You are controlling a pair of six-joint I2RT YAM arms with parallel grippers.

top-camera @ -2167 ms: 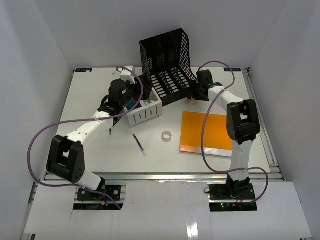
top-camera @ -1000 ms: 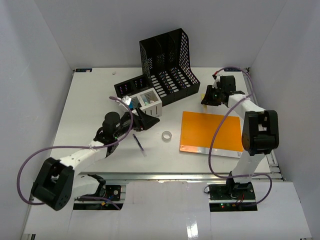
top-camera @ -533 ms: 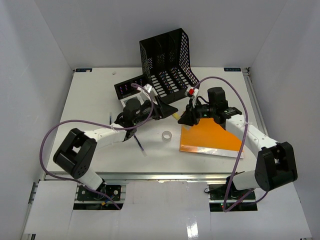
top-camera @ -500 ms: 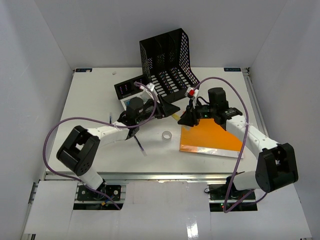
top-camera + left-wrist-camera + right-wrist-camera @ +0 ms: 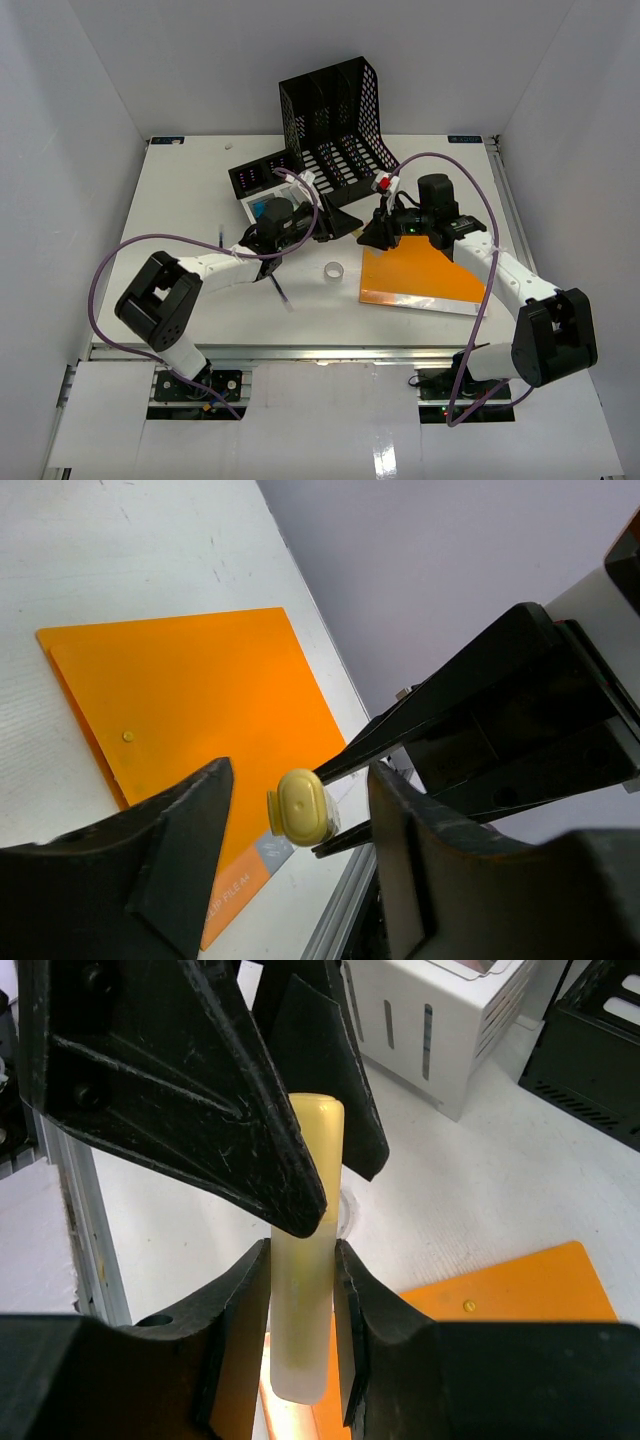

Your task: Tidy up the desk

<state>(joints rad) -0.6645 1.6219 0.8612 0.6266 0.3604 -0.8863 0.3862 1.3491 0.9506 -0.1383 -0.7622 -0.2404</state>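
Table (image 5: 180,220): white, fills the enclosure floor, both arm bases at its near edge, everything else sits on it or hangs over it.

Right end effector (image 5: 300,1250): clenched on a yellow stick (image 5: 305,1300), 2 fingers pressed to its sides about mid-length. The stick is off the table, near the middle and just past the far left corner of the folder (image 5: 420,278).

Left end effector (image 5: 298,780): released, jaws spread with 1 finger on each side of the stick's free end. The left wrist view shows a gap on both sides and no contact. The stick's rounded end faces that camera.

The 2 end effectors meet tip to tip with the stick between them.

Folder: orange, flat on the table, right of centre, under the right forearm.

Rack (image 5: 335,115): black mesh with several slots, at the far edge of the table, centre.

Tray (image 5: 260,177): black, just left of the rack's foot.

White slotted box (image 5: 440,1030): on the table behind the left end effector in the right wrist view.

Ring (image 5: 333,270): small and clear, lying alone on the table just left of the folder, apart from both arms.

Purple cables loop over each arm.
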